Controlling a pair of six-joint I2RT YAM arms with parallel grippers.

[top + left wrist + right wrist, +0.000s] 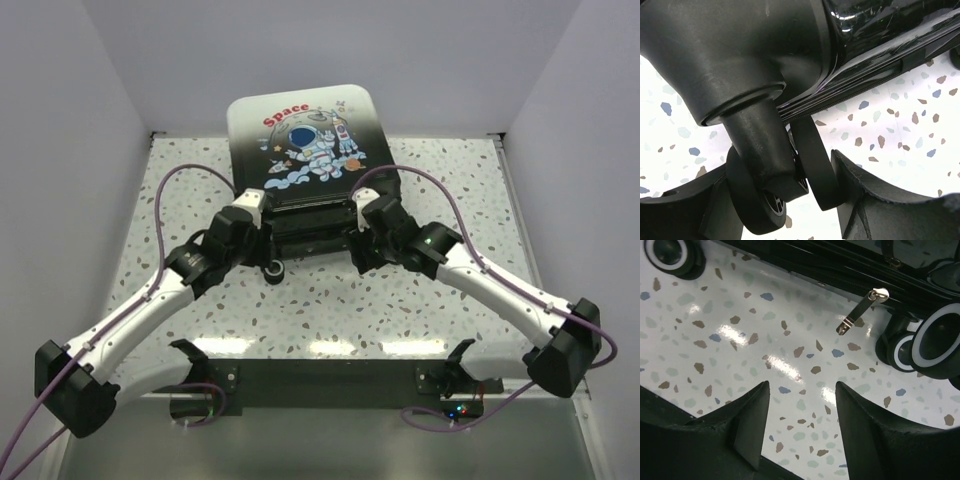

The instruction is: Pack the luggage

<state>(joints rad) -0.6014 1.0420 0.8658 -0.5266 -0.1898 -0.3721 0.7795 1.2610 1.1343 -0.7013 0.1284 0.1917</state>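
The luggage [300, 130] lies flat at the back of the table, astronaut print and red "Space" word up, its wheeled end towards the arms. My left gripper [265, 245] is at its near left corner. In the left wrist view, the fingers [865, 200] close round a black twin caster wheel [812, 160] under the shell [740, 50]. My right gripper [358, 245] is at the near right corner, open and empty [802, 387] over bare table. A metal zipper pull [856, 315] hangs from the shell seam just beyond it.
The speckled terrazzo table [330, 300] is boxed in by white walls on three sides. Another caster wheel [935, 347] stands to the right of the right gripper and one [671, 255] at the far left. Purple cables loop over both arms.
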